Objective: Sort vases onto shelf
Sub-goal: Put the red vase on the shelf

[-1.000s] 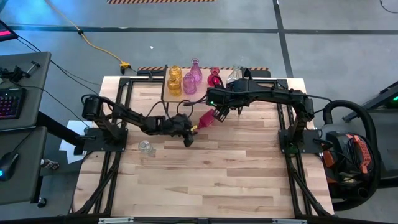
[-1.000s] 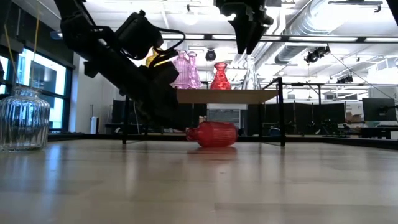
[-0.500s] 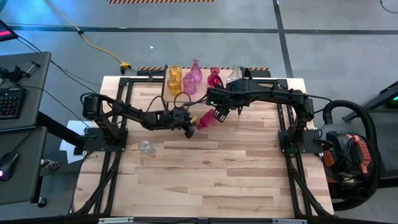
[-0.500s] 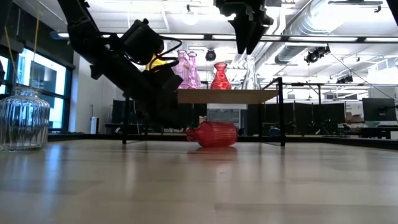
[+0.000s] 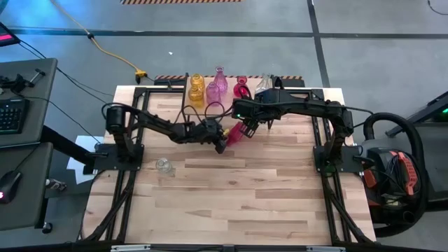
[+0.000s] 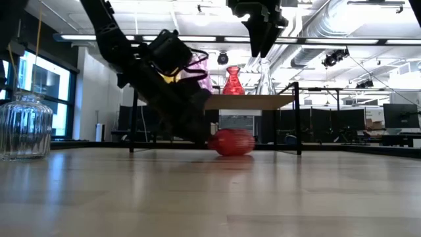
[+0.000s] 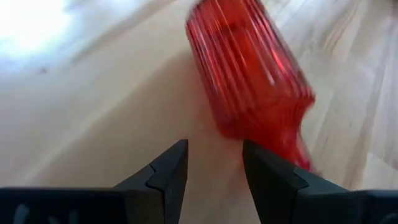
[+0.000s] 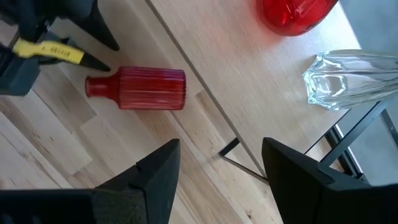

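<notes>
A large butcher-block table (image 5: 231, 196) of pale wood strips carries two dark arms on black frames, standing on a grey concrete floor (image 5: 364, 17). A yellow cable (image 5: 105, 49) runs across that floor, and a desk with a keyboard (image 5: 12, 115) sits off the table's left side. The low view looks into an open hall with bright ceiling lights and ductwork.

At the table's far edge stands the small riser shelf with a light wood top and thin black legs (image 6: 263, 102). On it are two yellow glass bud vases (image 5: 197, 89), pink glass vases (image 5: 218, 87), an upright red glass vase (image 6: 233, 80) and a clear glass vase (image 8: 348, 78). Another clear ribbed glass vase (image 5: 164, 166) stands alone on the table, near the left arm's base.

A red ribbed glass bud vase (image 8: 143, 88) lies on its side on the table just in front of the shelf. The left gripper (image 7: 214, 168) is low at the table, its two dark fingers parted with nothing between them; the lying vase is just ahead of the fingertips, and I cannot tell whether they touch it. The right gripper (image 8: 217, 165) hangs above the shelf's front edge, fingers spread and empty, well above the lying vase.
</notes>
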Motion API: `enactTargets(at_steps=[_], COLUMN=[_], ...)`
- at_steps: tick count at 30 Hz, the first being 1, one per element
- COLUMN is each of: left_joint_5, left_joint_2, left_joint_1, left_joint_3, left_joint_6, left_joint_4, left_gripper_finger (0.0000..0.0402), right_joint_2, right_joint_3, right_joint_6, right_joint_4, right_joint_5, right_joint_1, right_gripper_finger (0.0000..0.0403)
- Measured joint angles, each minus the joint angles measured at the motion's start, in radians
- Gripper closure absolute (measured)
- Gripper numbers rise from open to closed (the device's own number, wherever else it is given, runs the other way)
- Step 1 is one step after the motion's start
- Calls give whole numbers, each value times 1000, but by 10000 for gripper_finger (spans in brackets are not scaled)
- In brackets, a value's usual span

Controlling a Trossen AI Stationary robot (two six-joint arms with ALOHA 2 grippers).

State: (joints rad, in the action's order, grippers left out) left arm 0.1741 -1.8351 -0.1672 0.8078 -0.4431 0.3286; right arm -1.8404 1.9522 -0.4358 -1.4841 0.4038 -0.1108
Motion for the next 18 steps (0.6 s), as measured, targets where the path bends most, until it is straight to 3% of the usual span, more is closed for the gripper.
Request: enactTargets(at_steps=[13,18], left_joint_5=[-8,-9], left_joint_2=[-4,46], left_joint_1=[66,72], left_joint_3=[52,53], left_joint_6=[26,26], left_joint_4=[-10,-76], left_gripper_finger=[257,257], right_joint_2=[0,-2], right_joint_3=[0,-5], right_joint_6=[28,168], right_joint_4=[0,26], right_joint_5=[-1,-102], right_joint_1=[0,-1], right_gripper_finger=[190,190])
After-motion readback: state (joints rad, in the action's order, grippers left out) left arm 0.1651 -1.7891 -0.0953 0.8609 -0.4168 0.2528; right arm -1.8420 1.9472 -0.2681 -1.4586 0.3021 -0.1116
